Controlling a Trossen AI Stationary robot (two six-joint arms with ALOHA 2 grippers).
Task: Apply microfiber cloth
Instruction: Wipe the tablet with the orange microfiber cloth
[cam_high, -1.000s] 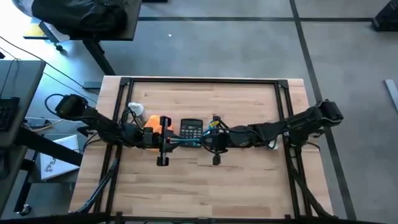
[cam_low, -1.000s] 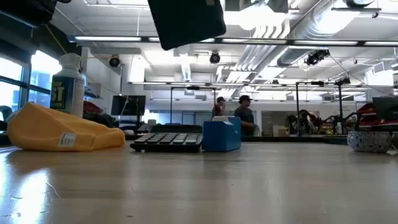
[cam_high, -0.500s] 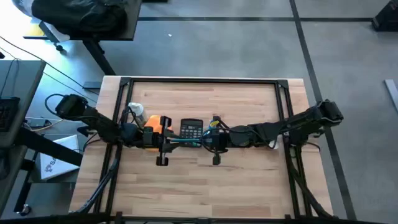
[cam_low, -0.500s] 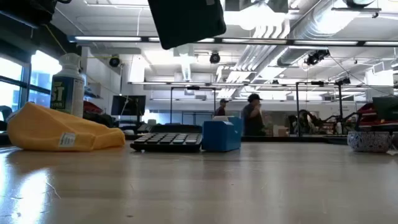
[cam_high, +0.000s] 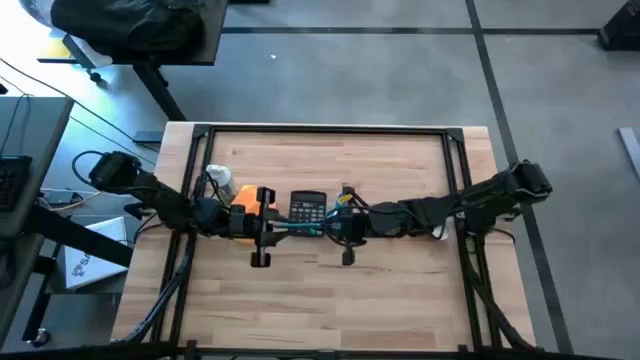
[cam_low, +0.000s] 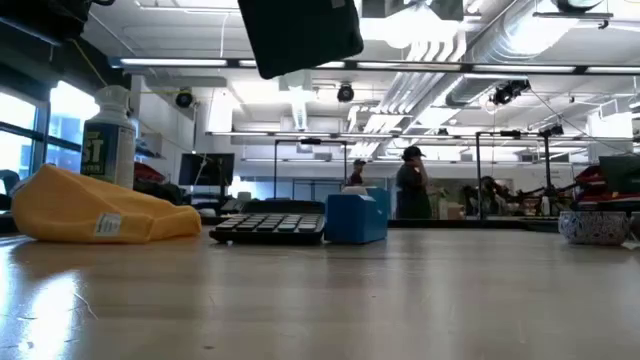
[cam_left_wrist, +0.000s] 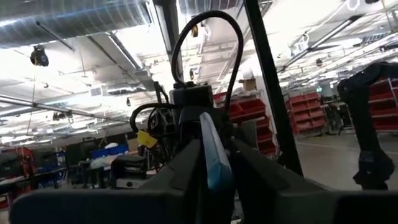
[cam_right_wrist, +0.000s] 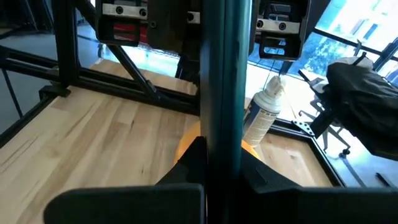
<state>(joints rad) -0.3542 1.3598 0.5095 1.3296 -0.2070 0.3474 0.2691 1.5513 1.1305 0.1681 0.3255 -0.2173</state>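
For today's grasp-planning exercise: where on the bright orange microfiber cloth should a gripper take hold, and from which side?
Pinch the raised crest of the bright orange microfiber cloth from above. It lies as a soft mound, tallest away from the black calculator; the crest probably offers loose fabric, while its edges lie flat on the wooden table.

Industrial lab: exposed ceiling ducts (cam_low: 470, 45), red parts bins (cam_left_wrist: 249, 111), robot rigs.

Orange microfiber cloth (cam_low: 100, 212) (white tag), black calculator (cam_low: 270, 228), blue box (cam_low: 356, 217).
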